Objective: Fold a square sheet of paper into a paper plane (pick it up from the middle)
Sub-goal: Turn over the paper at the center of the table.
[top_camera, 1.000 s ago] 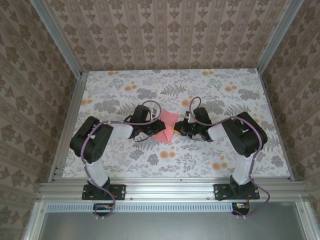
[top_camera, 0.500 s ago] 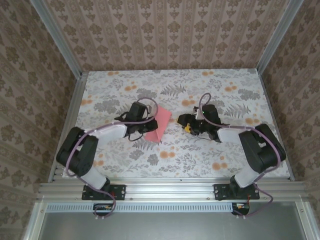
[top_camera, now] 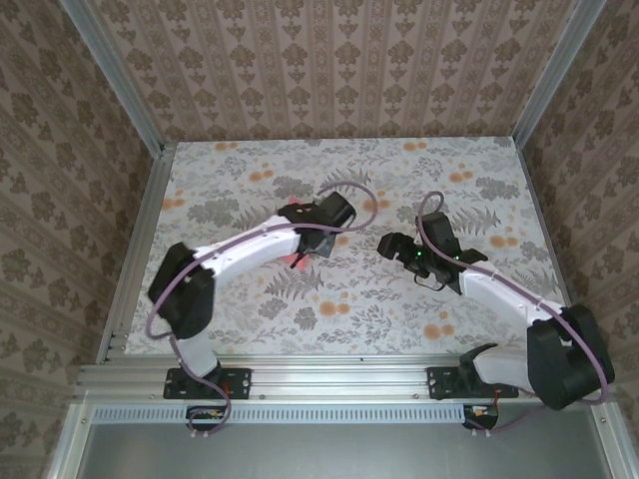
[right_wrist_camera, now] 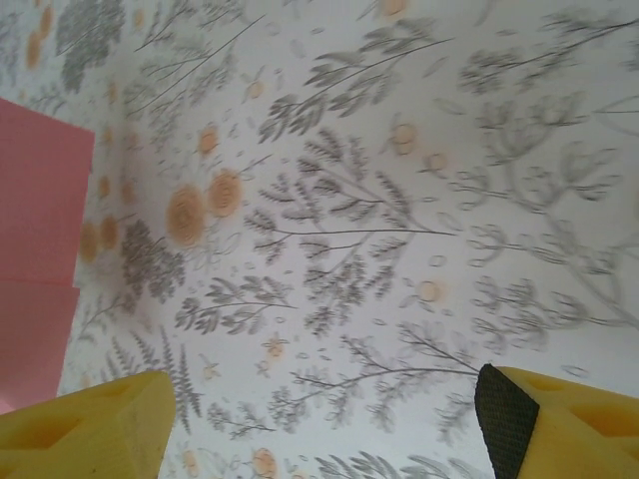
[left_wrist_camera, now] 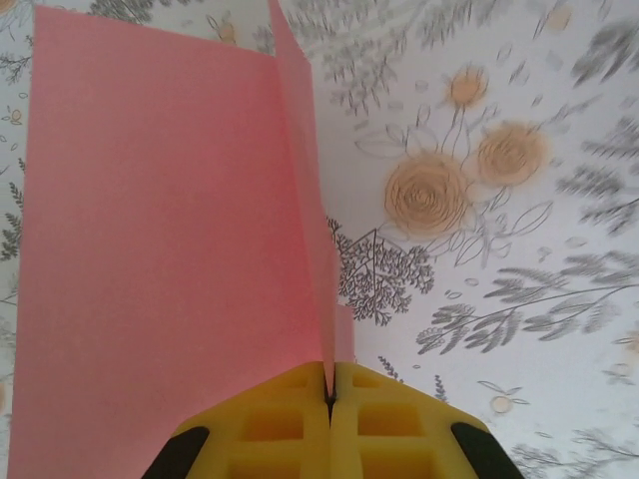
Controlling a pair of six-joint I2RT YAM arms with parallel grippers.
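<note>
Plane (left_wrist_camera: 160, 249) looks fully folded, its centre crease clamped in the left gripper (left_wrist_camera: 329, 384), wing spreading ahead over the bench (left_wrist_camera: 519, 299). Right gripper (right_wrist_camera: 324, 424) hangs apart and empty beside it. Judging by this, the plane is already lifted.

A flower-printed tabletop (top_camera: 379, 319) sits between patterned brown walls (top_camera: 329, 60) and aluminium framing (top_camera: 339, 377).

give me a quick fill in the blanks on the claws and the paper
The left claw is shut on the ___ paper plane.
The right claw is ___ and holds nothing.
Both claws have ___ fingers.
Missing words: pink, open, yellow.
</note>
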